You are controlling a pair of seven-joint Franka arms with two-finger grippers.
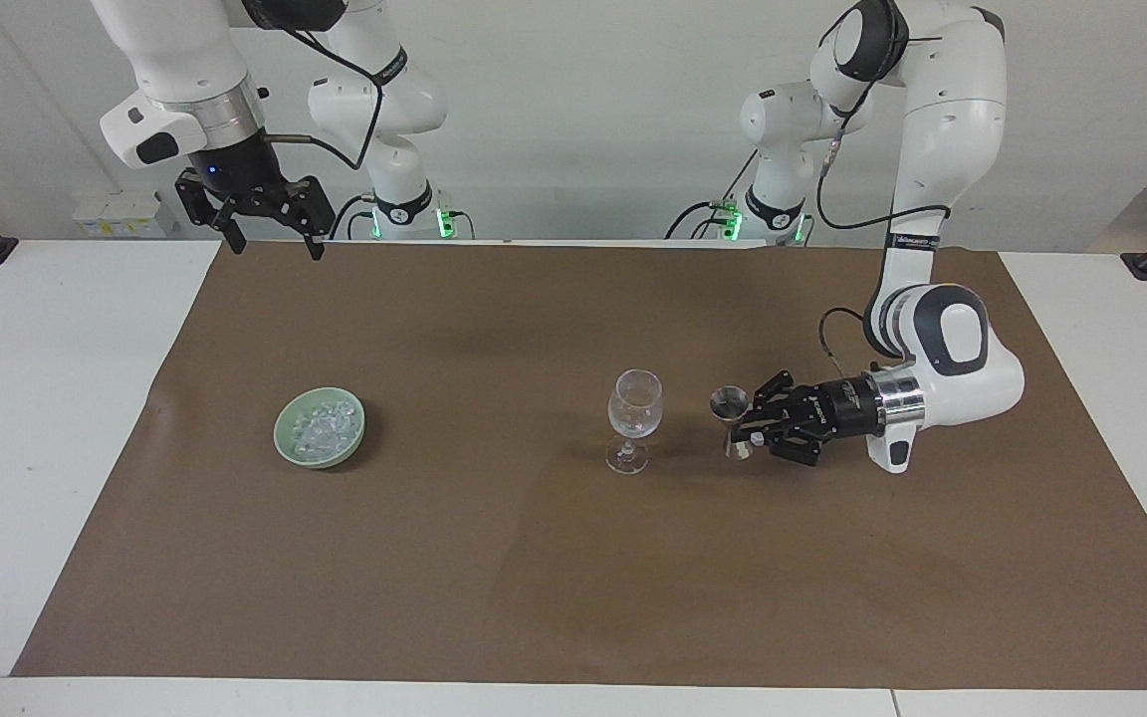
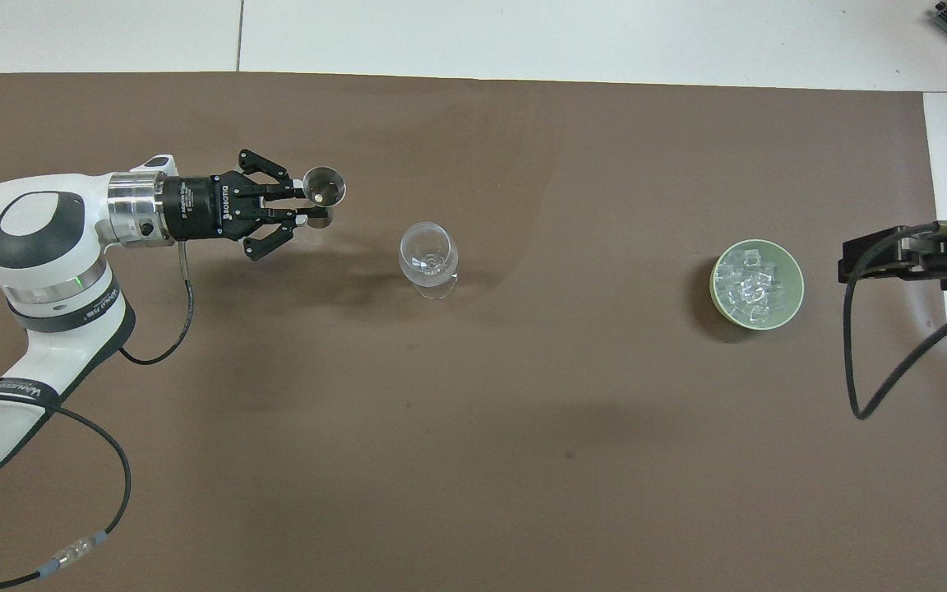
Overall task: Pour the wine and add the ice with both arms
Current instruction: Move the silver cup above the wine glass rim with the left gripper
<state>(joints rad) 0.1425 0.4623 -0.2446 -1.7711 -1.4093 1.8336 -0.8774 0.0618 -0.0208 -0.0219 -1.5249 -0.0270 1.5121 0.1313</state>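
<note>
My left tool (image 1: 745, 430), clamped on the upright metal jigger (image 1: 732, 420) just beside the wine glass (image 1: 633, 418), should tip slowly over its rim; right tool (image 1: 270, 237) waits wide, ice (image 1: 323, 426) in green bowl (image 1: 287, 448).

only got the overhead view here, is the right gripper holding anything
observer: no, the right gripper hangs open and empty, high over the mat's right side.
operator: is the metal cup in the left one off the mat
observer: seems so; the left gripper is shut on the metal cup, upright, well clear of the mat.
operator: high enough to pour
observer: probably; its rim appears no lower than the rim of the glass.
</note>
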